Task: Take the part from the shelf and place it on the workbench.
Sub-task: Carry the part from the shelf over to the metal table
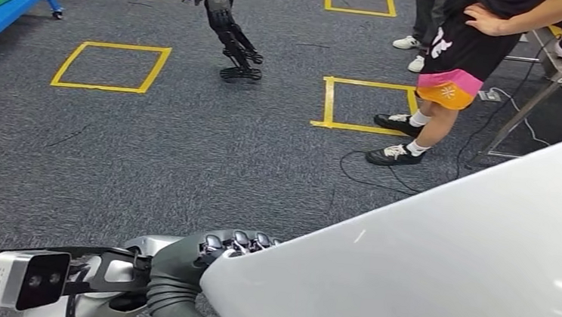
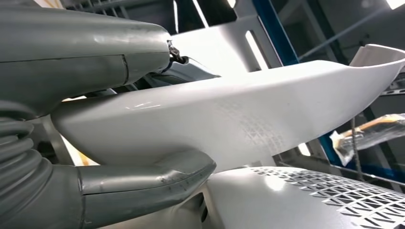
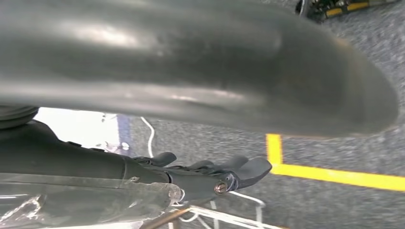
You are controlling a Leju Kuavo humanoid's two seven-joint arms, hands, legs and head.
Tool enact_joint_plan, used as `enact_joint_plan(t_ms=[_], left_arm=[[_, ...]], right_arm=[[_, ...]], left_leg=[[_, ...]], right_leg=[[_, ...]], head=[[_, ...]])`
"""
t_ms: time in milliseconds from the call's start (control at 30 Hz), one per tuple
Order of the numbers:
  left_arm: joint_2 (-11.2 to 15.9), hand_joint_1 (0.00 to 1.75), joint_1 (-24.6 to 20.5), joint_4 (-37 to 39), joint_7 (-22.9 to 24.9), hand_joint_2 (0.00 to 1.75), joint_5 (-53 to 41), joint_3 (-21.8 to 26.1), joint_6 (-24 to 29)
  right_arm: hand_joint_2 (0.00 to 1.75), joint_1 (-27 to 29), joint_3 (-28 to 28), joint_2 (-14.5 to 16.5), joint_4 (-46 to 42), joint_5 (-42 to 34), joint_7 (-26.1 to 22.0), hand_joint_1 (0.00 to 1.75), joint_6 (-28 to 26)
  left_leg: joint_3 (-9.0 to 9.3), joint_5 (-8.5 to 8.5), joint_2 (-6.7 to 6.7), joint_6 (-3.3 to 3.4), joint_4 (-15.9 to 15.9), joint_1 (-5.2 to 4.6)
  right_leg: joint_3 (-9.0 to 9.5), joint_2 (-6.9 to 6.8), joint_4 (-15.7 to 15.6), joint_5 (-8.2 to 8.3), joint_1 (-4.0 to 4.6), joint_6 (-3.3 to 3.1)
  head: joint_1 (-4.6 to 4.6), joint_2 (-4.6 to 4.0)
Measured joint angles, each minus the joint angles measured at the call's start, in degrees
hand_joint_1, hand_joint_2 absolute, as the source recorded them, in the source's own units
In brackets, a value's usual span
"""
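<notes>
Left hand (image 1: 213,263): low at the near edge of the head view, dark fingers (image 1: 241,240) curled over the edge of the part (image 1: 437,254); the wrist view shows thumb (image 2: 148,179) and fingers clamping it from both sides.
Part: large, white, glossy, smoothly curved panel, held above grey carpet (image 1: 187,159) with yellow squares (image 1: 111,66).
Right hand (image 3: 224,174): fingers extended, roughly straight; hold cannot be told.
Person (image 1: 460,59): standing far right.
</notes>
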Motion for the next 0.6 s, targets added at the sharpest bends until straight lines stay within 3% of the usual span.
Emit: enact_joint_plan(t_ms=[33, 100, 167, 267, 333, 400, 467, 500, 533, 600], left_arm=[[0.0, 1.75, 0.0, 0.0, 0.0, 1.75, -0.1, 0.0, 0.0], [0.0, 1.75, 0.0, 0.0, 0.0, 1.75, -0.2, 0.0, 0.1], [0.0, 1.75, 0.0, 0.0, 0.0, 1.75, -0.3, -0.1, 0.1], [0.0, 1.75, -0.1, 0.0, 0.0, 1.75, -0.3, -0.3, 0.1], [0.0, 1.75, -0.1, 0.0, 0.0, 1.75, -0.3, -0.4, 0.1], [0.2, 1.75, 0.0, 0.0, 0.0, 1.75, -0.3, -0.4, 0.1], [0.3, 1.75, 0.2, 0.0, 0.0, 1.75, -0.3, -0.4, 0.0], [0.4, 1.75, 0.2, 0.0, 0.0, 1.75, -0.3, -0.4, 0.0], [0.5, 1.75, 0.2, 0.0, 0.0, 1.75, -0.3, -0.4, 0.0], [0.6, 1.75, 0.2, 0.0, 0.0, 1.75, -0.3, -0.5, 0.0]], right_arm=[[0.00, 0.0, -0.1, 0.0, 0.0, 0.3, 0.0, 0.00, 0.0], [0.00, -0.1, -0.4, 0.0, -0.2, 0.8, 0.0, 0.00, 0.0], [0.00, -0.4, -0.6, 0.0, -0.3, 1.1, 0.0, 0.00, 0.0], [0.00, -0.5, -1.1, 0.0, -0.4, 1.5, 0.1, 0.00, 0.0], [0.00, -0.5, -1.3, 0.0, -0.5, 1.7, 0.1, 0.00, 0.1], [0.00, -0.6, -1.4, 0.0, -0.8, 1.7, 0.2, 0.00, 0.1], [0.00, -0.7, -1.5, 0.0, -1.0, 1.7, 0.2, 0.00, 0.1], [0.00, -0.7, -1.5, 0.0, -1.0, 1.7, 0.2, 0.00, 0.1], [0.00, -0.7, -1.5, 0.0, -1.0, 1.7, 0.2, 0.00, 0.1], [0.00, -0.7, -1.5, 0.0, -1.0, 1.7, 0.4, 0.00, 0.2]], left_leg=[[0.05, -0.06, 0.52, -0.09, 0.0, 0.02], [0.24, -0.34, 1.42, -0.50, 0.2, -0.10], [0.37, -0.66, 2.08, -1.04, 0.4, -0.42], [0.44, -0.88, 2.71, -1.71, 0.4, -0.48], [-0.32, -2.51, 1.44, -2.34, 2.3, -0.27], [-3.42, -6.24, -0.29, -2.76, 9.0, -0.11], [-7.11, -8.87, -0.70, -2.82, 16.2, -0.04], [-7.85, -8.56, -0.73, -2.76, 17.3, -0.03], [-7.49, -7.12, -0.81, -2.64, 16.2, -0.01], [-4.28, -2.75, -2.09, -2.33, 9.2, 0.14]], right_leg=[[1.31, -0.24, -2.0, 1.19, -0.02, 0.08], [6.03, -1.71, -9.8, 4.21, 0.03, 0.16], [9.03, -2.75, -15.1, 5.60, 0.13, -0.49], [9.07, -1.81, -15.7, 5.71, 0.25, -1.92], [9.04, -1.04, -15.9, 5.90, 0.10, -2.63], [8.96, -0.12, -15.9, 6.00, -0.02, -3.04], [8.84, 0.96, -15.9, 6.03, -0.01, -3.14], [8.83, 1.54, -15.9, 6.05, -0.01, -3.13], [8.84, 2.17, -15.9, 6.10, -0.02, -3.06], [8.85, 3.45, -15.9, 6.24, -0.10, -2.80]], head=[[-0.01, 0.00], [0.03, 0.00], [-0.10, 0.00], [-0.26, 0.00], [-0.34, 0.00], [-0.52, 0.00], [-0.60, 0.00], [-0.60, 0.00], [-0.60, 0.00], [-0.61, 0.00]])
